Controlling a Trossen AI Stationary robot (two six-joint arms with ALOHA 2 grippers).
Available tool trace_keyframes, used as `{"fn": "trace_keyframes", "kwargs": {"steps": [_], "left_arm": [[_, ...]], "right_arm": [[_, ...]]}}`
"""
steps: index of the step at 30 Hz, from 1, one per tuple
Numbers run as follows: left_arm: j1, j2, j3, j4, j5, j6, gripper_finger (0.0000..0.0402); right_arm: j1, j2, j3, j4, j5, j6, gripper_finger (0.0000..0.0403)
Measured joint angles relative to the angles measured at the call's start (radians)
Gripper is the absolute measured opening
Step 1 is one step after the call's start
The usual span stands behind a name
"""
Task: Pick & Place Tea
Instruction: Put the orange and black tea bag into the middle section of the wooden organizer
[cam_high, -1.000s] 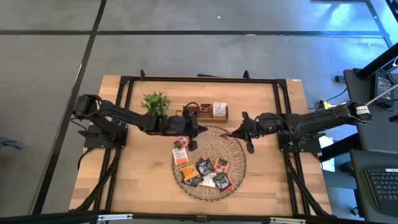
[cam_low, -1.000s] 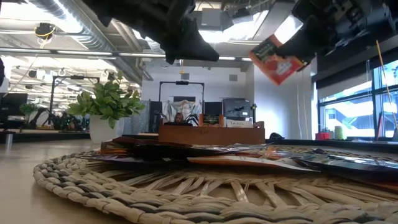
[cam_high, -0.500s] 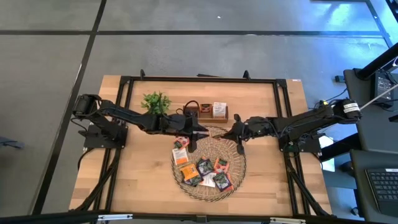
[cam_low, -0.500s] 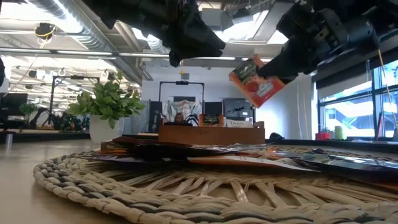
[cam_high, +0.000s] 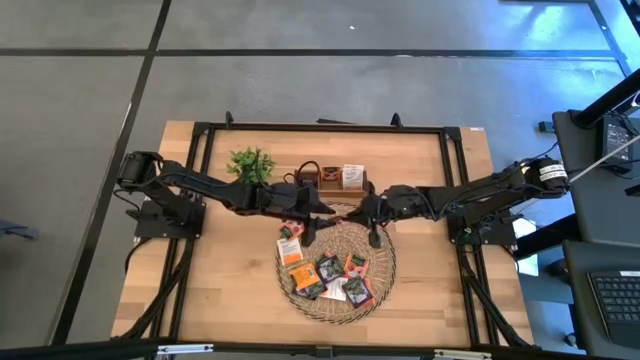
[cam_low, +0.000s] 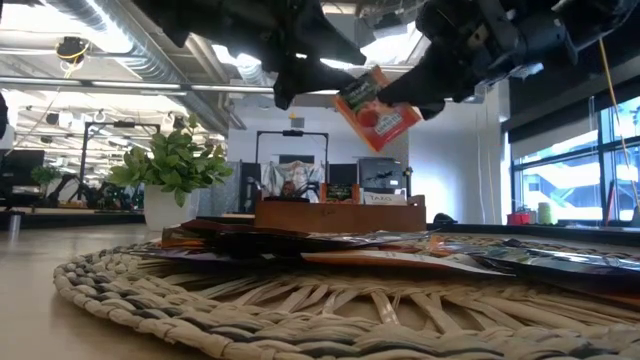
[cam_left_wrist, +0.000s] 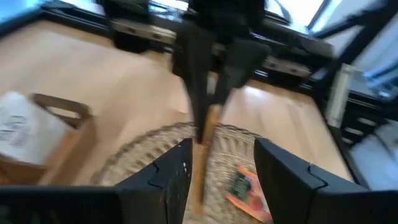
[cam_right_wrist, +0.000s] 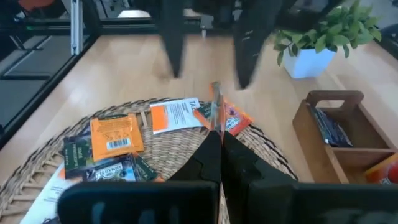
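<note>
Orange, dark and white tea sachets (cam_high: 325, 268) lie on the pale woven tray (cam_high: 383, 285). At twelve o'clock of it stand a brown wooden box (cam_high: 333, 180) and a green plant (cam_high: 250, 163) on the light wood worktop (cam_high: 220, 290).

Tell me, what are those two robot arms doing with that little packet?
The right gripper is pinching an orange tea sachet in the air above the round woven tray, where more tea sachets lie. The left gripper faces it with fingers apart, holding nothing. The wooden box sits just behind them.
</note>
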Motion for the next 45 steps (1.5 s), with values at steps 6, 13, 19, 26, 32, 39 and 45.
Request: {"fn": "trace_keyframes", "kwargs": {"steps": [6, 13, 19, 26, 32, 39, 45], "left_arm": [[-0.002, 0.000, 0.000, -0.026, 0.054, 0.010, 0.0168], [-0.002, 0.000, 0.000, -0.071, 0.060, 0.034, 0.0159], [-0.002, 0.000, 0.000, -0.071, 0.062, 0.035, 0.0114], [0.001, 0.000, 0.000, -0.071, 0.055, 0.035, 0.0045], [0.001, 0.001, 0.000, -0.070, 0.054, 0.089, 0.0005], [0.002, 0.001, 0.000, -0.066, 0.054, 0.132, 0.0003], [0.040, 0.001, 0.006, -0.080, 0.055, 0.166, 0.0003]], "right_arm": [[0.001, 0.003, 0.021, -0.004, -0.007, -0.002, 0.0006], [0.000, 0.003, 0.030, -0.003, -0.037, 0.001, 0.0006], [0.000, 0.003, 0.030, -0.019, -0.038, 0.001, 0.0006], [0.000, 0.003, 0.030, -0.019, -0.038, 0.001, 0.0006], [0.000, 0.003, 0.031, -0.024, -0.039, -0.054, 0.0007], [0.000, -0.010, 0.032, -0.066, -0.094, -0.134, 0.0088], [0.000, -0.163, 0.031, -0.287, -0.058, -0.153, 0.0150]]}}
